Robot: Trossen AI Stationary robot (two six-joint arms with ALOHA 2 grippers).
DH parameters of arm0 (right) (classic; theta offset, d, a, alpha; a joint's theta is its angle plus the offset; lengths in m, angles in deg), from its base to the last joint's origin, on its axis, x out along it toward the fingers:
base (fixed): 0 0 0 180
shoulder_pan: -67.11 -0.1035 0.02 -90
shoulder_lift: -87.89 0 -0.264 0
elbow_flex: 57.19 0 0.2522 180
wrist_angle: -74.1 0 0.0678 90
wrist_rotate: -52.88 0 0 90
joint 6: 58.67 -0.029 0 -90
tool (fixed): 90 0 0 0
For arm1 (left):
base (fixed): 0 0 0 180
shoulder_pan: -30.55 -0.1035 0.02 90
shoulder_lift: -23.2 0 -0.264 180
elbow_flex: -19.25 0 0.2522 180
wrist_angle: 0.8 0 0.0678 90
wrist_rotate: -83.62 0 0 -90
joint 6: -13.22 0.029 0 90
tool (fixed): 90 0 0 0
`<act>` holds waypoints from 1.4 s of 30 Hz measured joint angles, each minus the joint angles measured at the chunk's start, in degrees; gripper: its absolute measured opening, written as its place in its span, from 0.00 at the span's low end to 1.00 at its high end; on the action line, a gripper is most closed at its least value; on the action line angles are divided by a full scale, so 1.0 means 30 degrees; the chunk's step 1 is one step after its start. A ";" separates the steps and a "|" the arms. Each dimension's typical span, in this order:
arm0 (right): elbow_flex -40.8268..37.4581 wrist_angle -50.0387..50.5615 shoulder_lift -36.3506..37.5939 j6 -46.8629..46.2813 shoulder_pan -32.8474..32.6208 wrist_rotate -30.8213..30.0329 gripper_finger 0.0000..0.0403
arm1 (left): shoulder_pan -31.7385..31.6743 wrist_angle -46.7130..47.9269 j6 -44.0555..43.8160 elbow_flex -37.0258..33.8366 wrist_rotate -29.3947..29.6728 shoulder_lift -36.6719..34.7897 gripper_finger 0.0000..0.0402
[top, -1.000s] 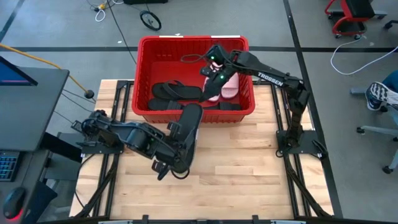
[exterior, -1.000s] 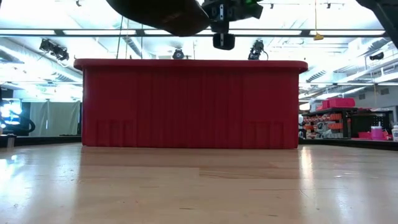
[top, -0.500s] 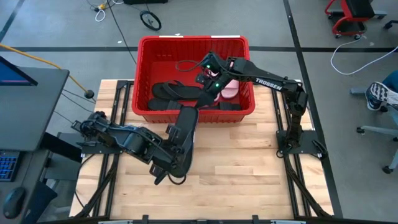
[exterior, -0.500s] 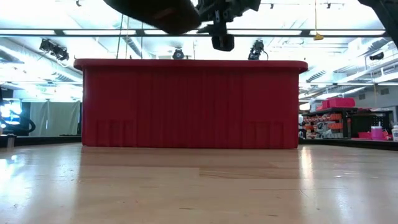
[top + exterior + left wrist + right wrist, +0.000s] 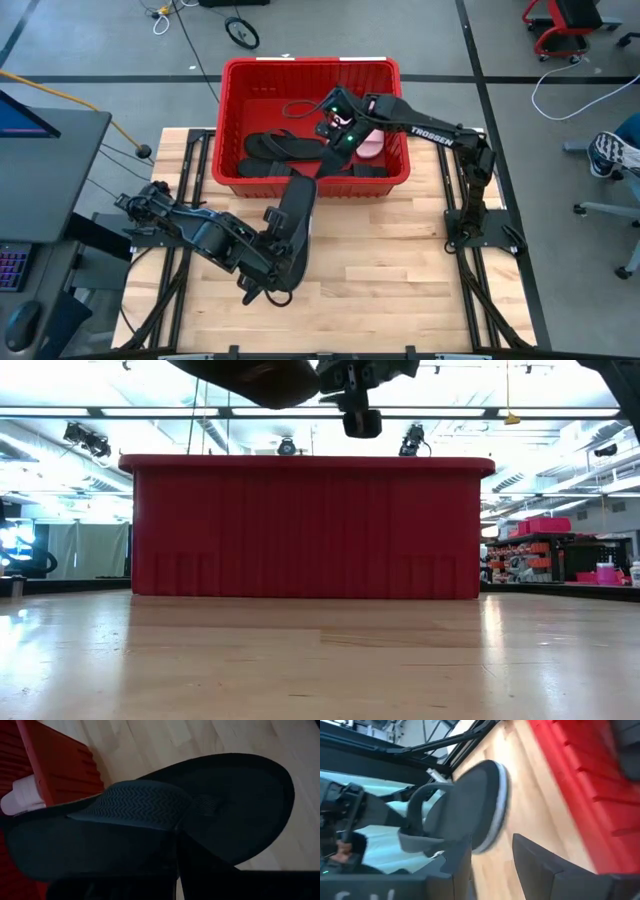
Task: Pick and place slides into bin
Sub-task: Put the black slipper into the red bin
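The red bin stands at the table's far side; the low view shows its near wall. Black flip-flops, a pale pink slide and a black slide lie inside it. My left gripper is shut on another black slide above the table, in front of the bin's near wall. That slide fills the left wrist view and also shows in the right wrist view. My right gripper hovers open and empty over the bin's inside, by the pink slide. My left gripper holds the black slide by its sole beside the ribbed strap, on the half nearer the table's near edge. The dark fingers blend into the sole, so the kind of hold cannot be told. The slide is lifted clear, its other end toward the bin.
Bare wooden tabletop lies in front of the bin and to its right. A monitor and desk stand left of the table. Cables and a red chair base lie on the floor beyond.
My left gripper has drawn a little toward the table's near edge with the black slide, whose far end has come back from the bin's near wall. My right gripper has shifted slightly toward the near side inside the bin.
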 joint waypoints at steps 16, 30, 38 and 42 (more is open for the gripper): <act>0.0000 0.0004 0.0000 -0.0590 -0.1233 -0.0545 0.37 | -0.0016 -0.0007 0.0226 0.0000 0.0321 0.0000 0.00; 0.0000 -0.0433 0.0000 -0.0838 -0.1393 -0.1567 0.37 | 0.0689 -0.0058 0.0043 -0.0007 0.1698 0.0007 0.00; 0.0000 -0.1445 0.0000 -0.1818 -0.0857 -0.1573 0.37 | 0.0931 -0.0117 0.0365 -0.0007 0.2113 0.0022 0.00; 0.0000 -0.1474 0.0000 -0.2114 -0.0979 -0.1171 0.37 | 0.0926 -0.0146 0.1111 -0.0007 0.2811 0.0022 0.00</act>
